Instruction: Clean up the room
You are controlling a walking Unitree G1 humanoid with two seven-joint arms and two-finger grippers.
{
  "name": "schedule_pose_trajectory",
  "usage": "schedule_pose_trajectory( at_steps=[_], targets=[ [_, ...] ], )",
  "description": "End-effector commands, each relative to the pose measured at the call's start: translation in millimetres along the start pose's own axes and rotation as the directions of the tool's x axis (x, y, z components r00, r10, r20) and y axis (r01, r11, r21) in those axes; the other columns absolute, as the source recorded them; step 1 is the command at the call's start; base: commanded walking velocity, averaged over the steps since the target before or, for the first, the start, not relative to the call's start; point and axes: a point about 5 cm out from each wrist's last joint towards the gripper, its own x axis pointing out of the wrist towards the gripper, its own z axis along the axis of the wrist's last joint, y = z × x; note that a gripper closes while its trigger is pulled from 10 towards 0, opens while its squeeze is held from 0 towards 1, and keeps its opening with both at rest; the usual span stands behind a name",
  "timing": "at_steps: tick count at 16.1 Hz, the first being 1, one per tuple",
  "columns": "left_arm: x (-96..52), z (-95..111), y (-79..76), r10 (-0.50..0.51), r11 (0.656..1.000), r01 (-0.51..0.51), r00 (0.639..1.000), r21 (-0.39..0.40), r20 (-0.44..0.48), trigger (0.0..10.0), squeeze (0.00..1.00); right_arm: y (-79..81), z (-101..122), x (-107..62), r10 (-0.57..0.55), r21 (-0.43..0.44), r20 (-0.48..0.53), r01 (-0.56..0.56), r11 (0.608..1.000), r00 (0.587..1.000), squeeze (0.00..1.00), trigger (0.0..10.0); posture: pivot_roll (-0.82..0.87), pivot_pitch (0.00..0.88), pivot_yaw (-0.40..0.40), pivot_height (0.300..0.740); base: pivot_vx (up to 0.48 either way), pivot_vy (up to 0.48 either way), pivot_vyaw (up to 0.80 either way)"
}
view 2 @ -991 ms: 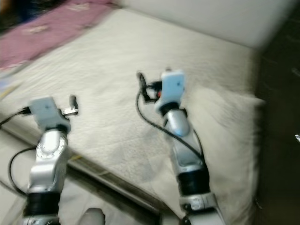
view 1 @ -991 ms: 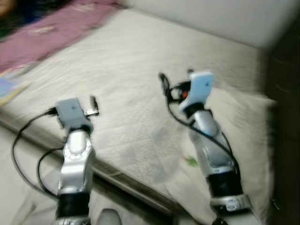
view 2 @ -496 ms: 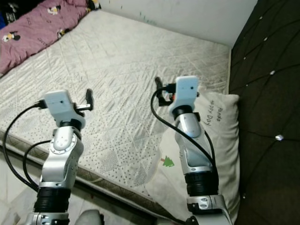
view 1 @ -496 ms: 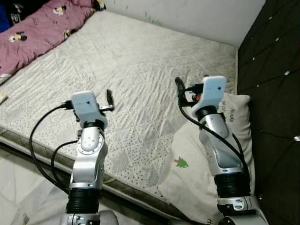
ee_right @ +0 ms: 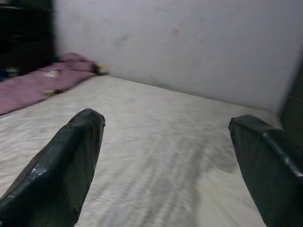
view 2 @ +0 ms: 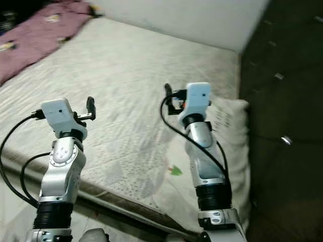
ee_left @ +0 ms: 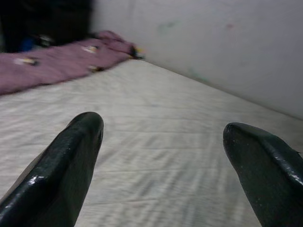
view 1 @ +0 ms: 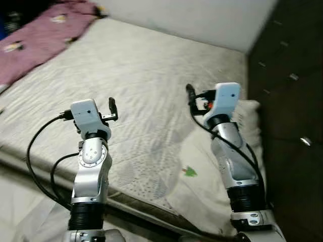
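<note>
1. Over the pale quilted mattress (view 1: 141, 85), both arms are raised level, likely carried ready while the robot surveys the room.
2. Left pincer (ee_left: 161, 156) is spread wide and holds nothing; right pincer (ee_right: 165, 161) likewise.
3. Against the dark tufted headboard (view 1: 287, 101), a cream pillow with a small green tree print (view 1: 202, 186) lies under the right arm.
4. Far off, a crumpled pink patterned blanket (view 1: 35, 45) sits at the bed's far-left edge, probably needing tidying.

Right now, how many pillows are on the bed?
1. A white pillow lies at the bed's right end beside the dark headboard, under the right arm. The purple blanket at the far left could hide another.
</note>
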Motion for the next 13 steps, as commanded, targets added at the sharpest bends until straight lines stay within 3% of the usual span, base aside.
schedule_pose_trajectory(
  at_steps=[1, 3, 6, 13],
  targets=[
    [1.3, -1.0, -4.2, -0.018, 1.000, 0.018, 1.000, -0.014, -0.013, 10.0, 0.00, -4.0, -2.0, 0.3, -0.021, 0.010, -0.016, 0.021, 1.000, 1.000, 0.00, 10.0, 0.02, 0.000, -0.066, 0.740, 0.000, 0.000, -0.80],
    [1.8, -0.9, -4.5, -0.021, 1.000, 0.021, 1.000, -0.016, -0.014, 10.0, 0.00, -1.3, -1.2, 0.0, -0.011, 0.001, -0.005, 0.011, 1.000, 1.000, 0.00, 10.0, 0.02, 0.000, -0.066, 0.740, 0.000, 0.000, -0.80],
    [2.3, -0.8, -4.5, -0.022, 1.000, 0.022, 1.000, -0.023, -0.015, 10.0, 0.00, 1.6, 0.2, 0.8, 0.006, -0.003, 0.004, -0.006, 1.000, 1.000, 0.00, 10.0, 0.02, 0.000, -0.067, 0.740, 0.000, 0.000, 0.00],
    [3.1, -1.1, -4.1, -0.025, 0.999, 0.024, 1.000, -0.024, -0.018, 10.0, 0.00, 2.2, -0.6, 0.7, 0.005, 0.010, 0.004, -0.006, 1.000, 1.000, 0.00, 10.0, 0.02, 0.000, -0.065, 0.740, 0.000, 0.274, -0.07]
  ],
)
